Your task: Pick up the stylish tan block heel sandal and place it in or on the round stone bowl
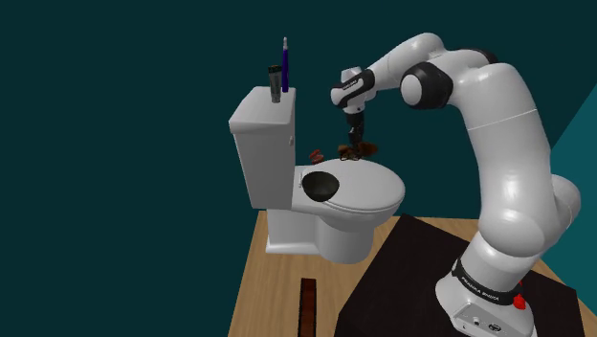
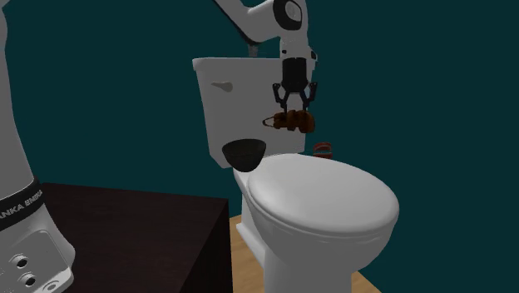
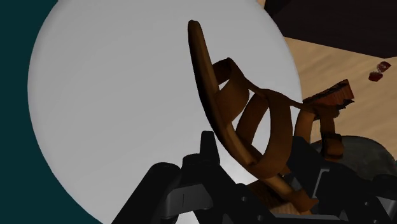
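Teal walls back a white toilet [image 1: 368, 196] w/ lid shut, on a wood floor [image 1: 277, 287]. My claw [image 2: 295, 110] is clamped on the brown strappy sandal [image 2: 295, 123], holding it in the air over the lid's rear, near the tank [image 1: 260, 144]. Dark round bowl [image 1: 321, 185] sits on the lid, lower than the sandal & apart from it. 2 slim things stand on the tank top: 1 dark [image 1: 275, 81], 1 purple [image 1: 285, 65]. Small red item [image 2: 323, 151] lies beside the tank.
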Controlling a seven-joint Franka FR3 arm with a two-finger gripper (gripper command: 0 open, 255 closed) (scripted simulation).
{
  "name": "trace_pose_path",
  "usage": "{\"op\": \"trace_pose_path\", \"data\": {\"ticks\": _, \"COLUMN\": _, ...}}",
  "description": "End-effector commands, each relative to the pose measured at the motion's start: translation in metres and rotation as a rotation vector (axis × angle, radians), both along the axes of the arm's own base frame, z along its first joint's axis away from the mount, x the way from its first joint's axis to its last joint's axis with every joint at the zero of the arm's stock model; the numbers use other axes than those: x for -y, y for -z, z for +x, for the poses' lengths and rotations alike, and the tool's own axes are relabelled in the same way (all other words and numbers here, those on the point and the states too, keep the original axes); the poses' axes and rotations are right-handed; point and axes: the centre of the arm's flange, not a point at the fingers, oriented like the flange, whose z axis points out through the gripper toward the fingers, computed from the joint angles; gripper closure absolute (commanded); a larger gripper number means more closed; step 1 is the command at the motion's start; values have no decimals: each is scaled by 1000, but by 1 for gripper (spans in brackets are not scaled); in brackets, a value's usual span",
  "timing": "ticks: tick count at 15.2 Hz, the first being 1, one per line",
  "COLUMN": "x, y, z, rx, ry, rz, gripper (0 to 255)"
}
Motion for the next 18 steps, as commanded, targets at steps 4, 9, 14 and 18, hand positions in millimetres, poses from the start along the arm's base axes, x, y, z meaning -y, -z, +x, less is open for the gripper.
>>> {"op": "trace_pose_path", "data": {"ticks": 4, "x": -56, "y": -10, "z": 33, "rx": 0, "ry": 0, "rz": 0, "gripper": 255}}
{"op": "trace_pose_path", "data": {"ticks": 9, "x": -112, "y": -21, "z": 66, "rx": 0, "ry": 0, "rz": 0, "gripper": 255}}
{"op": "trace_pose_path", "data": {"ticks": 14, "x": -156, "y": -24, "z": 92, "rx": 0, "ry": 0, "rz": 0, "gripper": 255}}
{"op": "trace_pose_path", "data": {"ticks": 18, "x": -156, "y": -3, "z": 92, "rx": 0, "ry": 0, "rz": 0, "gripper": 255}}
